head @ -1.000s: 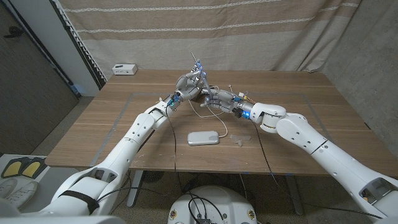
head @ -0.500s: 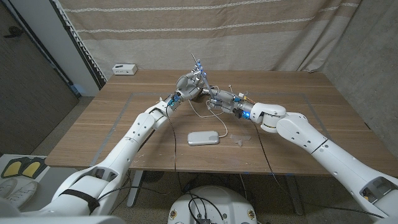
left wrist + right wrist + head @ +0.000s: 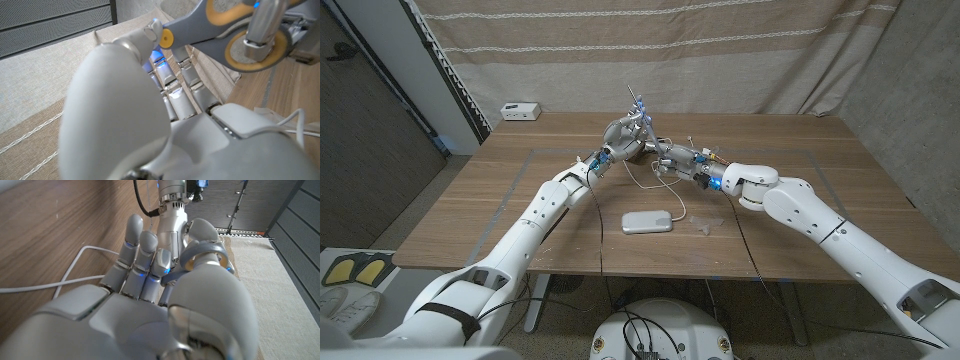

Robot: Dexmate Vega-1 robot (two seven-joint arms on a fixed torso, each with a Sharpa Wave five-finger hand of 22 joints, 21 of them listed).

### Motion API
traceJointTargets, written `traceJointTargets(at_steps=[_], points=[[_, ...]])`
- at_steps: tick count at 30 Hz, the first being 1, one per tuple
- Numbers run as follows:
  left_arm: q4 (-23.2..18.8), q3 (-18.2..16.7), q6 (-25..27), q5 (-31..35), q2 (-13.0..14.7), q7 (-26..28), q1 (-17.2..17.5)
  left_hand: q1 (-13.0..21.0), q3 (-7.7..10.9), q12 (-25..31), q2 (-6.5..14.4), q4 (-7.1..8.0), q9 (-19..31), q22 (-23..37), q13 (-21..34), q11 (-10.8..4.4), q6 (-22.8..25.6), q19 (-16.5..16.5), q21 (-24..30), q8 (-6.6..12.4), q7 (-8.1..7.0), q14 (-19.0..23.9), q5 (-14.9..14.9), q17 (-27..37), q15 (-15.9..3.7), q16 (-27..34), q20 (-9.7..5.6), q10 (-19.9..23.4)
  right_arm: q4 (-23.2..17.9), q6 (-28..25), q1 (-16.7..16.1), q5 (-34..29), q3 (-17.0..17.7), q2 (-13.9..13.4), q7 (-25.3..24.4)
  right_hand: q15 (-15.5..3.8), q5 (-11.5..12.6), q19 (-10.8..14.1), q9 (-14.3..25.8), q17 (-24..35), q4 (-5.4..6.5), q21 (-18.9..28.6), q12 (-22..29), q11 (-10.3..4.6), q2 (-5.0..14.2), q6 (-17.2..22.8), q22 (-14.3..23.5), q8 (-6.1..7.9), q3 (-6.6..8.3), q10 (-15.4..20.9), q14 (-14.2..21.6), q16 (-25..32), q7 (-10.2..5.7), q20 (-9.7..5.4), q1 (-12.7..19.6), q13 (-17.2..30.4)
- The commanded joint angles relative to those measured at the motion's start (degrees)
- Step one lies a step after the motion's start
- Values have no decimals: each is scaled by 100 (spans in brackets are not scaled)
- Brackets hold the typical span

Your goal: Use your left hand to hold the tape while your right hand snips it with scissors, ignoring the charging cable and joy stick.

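The right hand's fingers point(image 3: 142, 255) were threaded through the grey-and-yellow loops of the scissors point(image 3: 235, 35), holding them. The left hand's fingers point(image 3: 182, 92) were raised and bunched. What they pinched, if anything, I could not tell; the tape itself could not be made out in any view.

The left hand point(image 3: 623, 135) and the right hand point(image 3: 672, 158) met above the middle of the desk point(image 3: 800, 210), toward its far edge, so the step in hand may have been a handover or regrip of the scissors. If both hands had hold of them, the next move would call for one hand to let go of the scissors.

The left wrist view showed the scissors' pivot and handle loops close up, which the head view blurred. The head view gave the layout: a white cable point(image 3: 655, 180) under the hands, a flat white pad point(image 3: 649, 221) nearer the front edge, and a small white box point(image 3: 520, 110) at the far left corner.
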Motion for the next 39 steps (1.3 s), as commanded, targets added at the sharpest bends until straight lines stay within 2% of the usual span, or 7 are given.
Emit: traceJointTargets(at_steps=[1,4,8,15,21,31,39], points=[[20,-37,71,-20,25,3,6,230,39,21,290,14,21,28,20,-4,18,34,43,-14,-9,225,22,15,-177,15,-850,48,154,84,239,-114,-181,15,478,-300,-8,1,31,-28,-14,106,117,-416,29,2057,-14,2025,-18,364,-51,36,1351,-356,1,7],[24,-43,68,-15,37,-30,2,234,44,20,294,11,26,26,18,-15,15,30,42,-13,-14,227,22,16,-172,16,-852,51,142,44,285,-163,-213,1,512,-290,-13,52,35,114,13,227,223,-506,63,2086,21,2067,-15,427,70,225,1327,-381,-38,10],[52,-45,93,-14,60,-85,-17,228,45,23,294,13,28,28,13,-9,22,33,49,-9,10,224,20,15,-170,12,-850,70,216,38,292,-37,-194,59,641,-291,-22,62,54,245,39,321,338,-493,104,2109,-33,2136,7,425,113,385,1318,-393,-76,13],[70,-63,119,-24,78,-92,-19,222,47,13,298,16,26,27,3,-27,11,33,55,-16,22,229,19,16,-171,14,-847,65,298,42,361,-17,-229,116,793,-298,-19,51,52,253,-51,415,419,-459,43,2127,-93,2197,41,435,51,446,1378,-408,33,15],[126,-57,140,-3,101,-170,-64,218,46,16,296,15,32,28,11,-35,-1,34,62,-17,21,231,17,16,-172,13,-847,62,424,38,261,320,-112,266,834,-305,-35,170,138,315,59,657,462,-567,151,2116,-77,2324,68,502,187,555,1310,-496,-100,14],[198,-57,157,25,123,-310,-104,213,53,17,295,12,53,28,25,-56,-48,29,69,-25,2,224,13,13,-172,7,-848,52,581,-32,72,927,103,494,774,-301,-62,36,-13,318,76,786,450,-564,111,2072,-220,2326,131,420,53,498,1310,-499,-151,14],[156,-103,133,12,117,-252,-63,215,62,10,297,7,69,25,43,-71,-106,17,67,-38,1,218,7,13,-169,4,-856,13,513,-51,27,954,127,457,663,-301,-70,-31,-72,217,56,857,453,-542,86,2032,-347,2340,136,394,54,501,1313,-491,-160,9]])
